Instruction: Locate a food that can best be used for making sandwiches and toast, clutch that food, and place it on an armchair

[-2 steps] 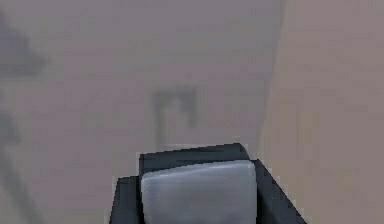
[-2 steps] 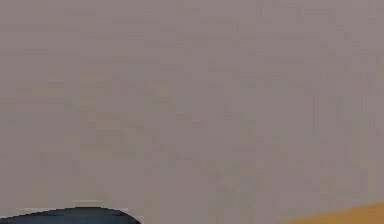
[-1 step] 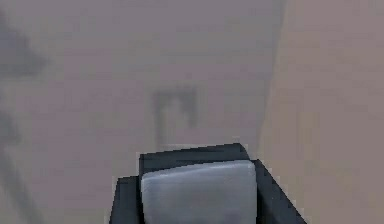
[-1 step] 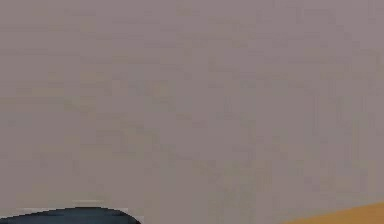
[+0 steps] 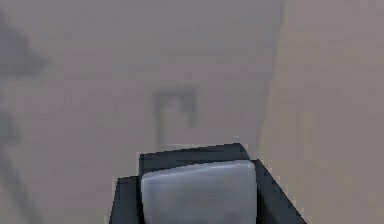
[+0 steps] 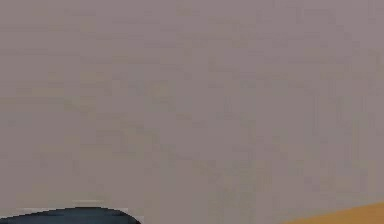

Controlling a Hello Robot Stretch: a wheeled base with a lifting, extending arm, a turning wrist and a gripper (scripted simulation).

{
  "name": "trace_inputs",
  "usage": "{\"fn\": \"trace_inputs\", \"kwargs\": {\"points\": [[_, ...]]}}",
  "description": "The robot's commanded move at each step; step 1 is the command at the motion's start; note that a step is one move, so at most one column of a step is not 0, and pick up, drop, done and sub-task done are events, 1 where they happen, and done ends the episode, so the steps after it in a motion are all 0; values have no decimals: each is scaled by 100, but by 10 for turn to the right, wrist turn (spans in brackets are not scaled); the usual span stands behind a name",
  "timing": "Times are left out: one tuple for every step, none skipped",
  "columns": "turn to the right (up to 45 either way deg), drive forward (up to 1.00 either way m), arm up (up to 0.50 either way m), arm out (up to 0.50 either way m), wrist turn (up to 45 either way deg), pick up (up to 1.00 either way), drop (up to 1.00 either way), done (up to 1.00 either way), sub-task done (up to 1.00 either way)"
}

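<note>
Nearest us, low in the forward view's centre, a dark armchair (image 5: pixel 203 160) with a pale grey cushion (image 5: pixel 192 192), a dark rounded edge (image 6: pixel 70 215) at the arm side view's lower left, beyond, a plain grey wall (image 5: pixel 120 70), the tool's state we cannot tell

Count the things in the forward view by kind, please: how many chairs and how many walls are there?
Armchair: 1
Walls: 2, the left wall and the right wall
Total: 3
</note>
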Motion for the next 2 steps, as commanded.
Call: {"fn": "trace_inputs", "kwargs": {"points": [[0,0,10,0,0,0,0,0,0],[0,0,0,0,0,0,0,100,0]]}}
